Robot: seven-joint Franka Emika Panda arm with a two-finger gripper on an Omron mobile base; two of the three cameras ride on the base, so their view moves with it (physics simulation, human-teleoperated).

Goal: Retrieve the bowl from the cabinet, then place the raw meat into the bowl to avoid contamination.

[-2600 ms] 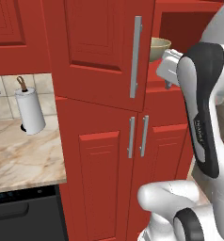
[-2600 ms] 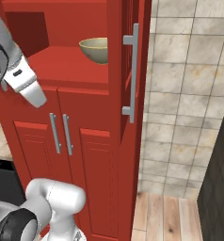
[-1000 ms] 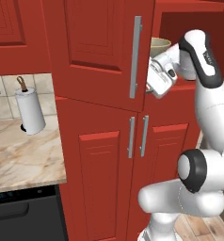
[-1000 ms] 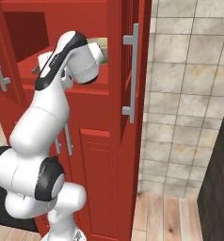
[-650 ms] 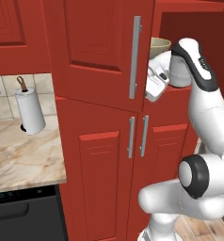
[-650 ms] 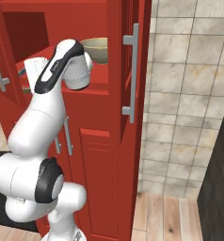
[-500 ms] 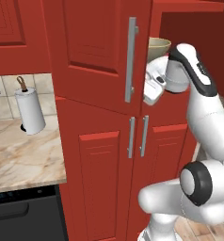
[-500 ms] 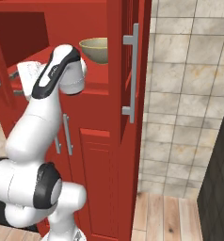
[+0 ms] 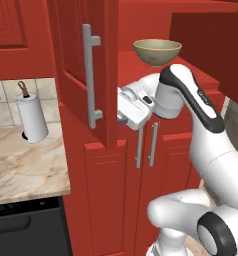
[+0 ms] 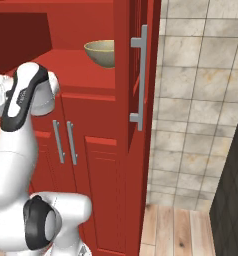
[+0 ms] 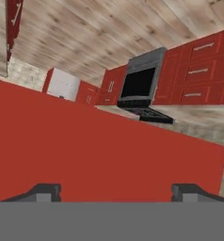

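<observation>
Left base view has the cabinet (image 9: 116, 165) with its upper doors swung open, the left door (image 9: 86, 70) standing out toward the camera with its long silver bar handle (image 9: 91, 80) facing us. On the open shelf inside sits the bowl (image 9: 157, 51), upright, pale olive-tan, with nothing in it that can be made out. Below and to the left of the bowl, the gripper (image 9: 124, 111) is at the inner edge of that open door, level with the lower end of its handle, pointing toward the door panel. Hand view has the two fingertips (image 11: 44, 190) standing wide apart at the bottom with plain red panel close in front of them and nothing between them; whether they touch the panel cannot be told. Right base view shows the bowl (image 10: 101, 52) on the same shelf, just beside the right door (image 10: 136, 75). A paper-towel roll (image 9: 32, 117) stands on the marble surface (image 9: 26, 167) to the left of the cabinet, above a dark appliance front (image 9: 26, 232).
</observation>
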